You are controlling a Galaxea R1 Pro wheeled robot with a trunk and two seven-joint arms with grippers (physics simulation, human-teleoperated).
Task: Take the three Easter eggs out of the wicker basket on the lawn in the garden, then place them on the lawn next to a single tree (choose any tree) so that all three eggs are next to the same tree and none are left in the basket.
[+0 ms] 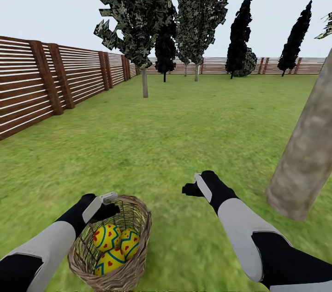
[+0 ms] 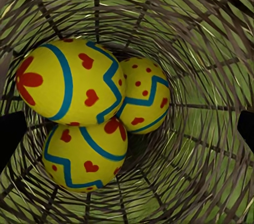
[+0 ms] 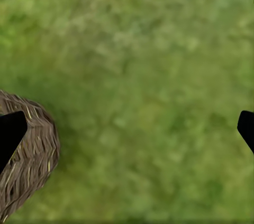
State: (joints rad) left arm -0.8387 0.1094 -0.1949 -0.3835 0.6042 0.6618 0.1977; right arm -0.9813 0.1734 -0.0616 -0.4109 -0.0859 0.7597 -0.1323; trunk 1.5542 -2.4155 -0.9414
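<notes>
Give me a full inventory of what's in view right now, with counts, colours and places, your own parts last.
Easter eggs: three, yellow with blue zigzags and red marks, all inside the basket.
Wicker basket: one, tan-brown, on the grass by the left arm.
Lawn: green, all around.
Thick trunk: one, grey-brown, near right.
Dark trees: several, far end.
Slat fence: brown, left side and back.
Left end effector: black, open, over the basket's mouth.
Right end effector: black, open, above bare grass.

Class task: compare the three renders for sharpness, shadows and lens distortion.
Head view: flat even light, no cast shadow under the wicker basket, the tree trunk leaning from wide-angle distortion. Left wrist view: crisp Easter eggs. Right wrist view: the lawn soft and blurred.
</notes>
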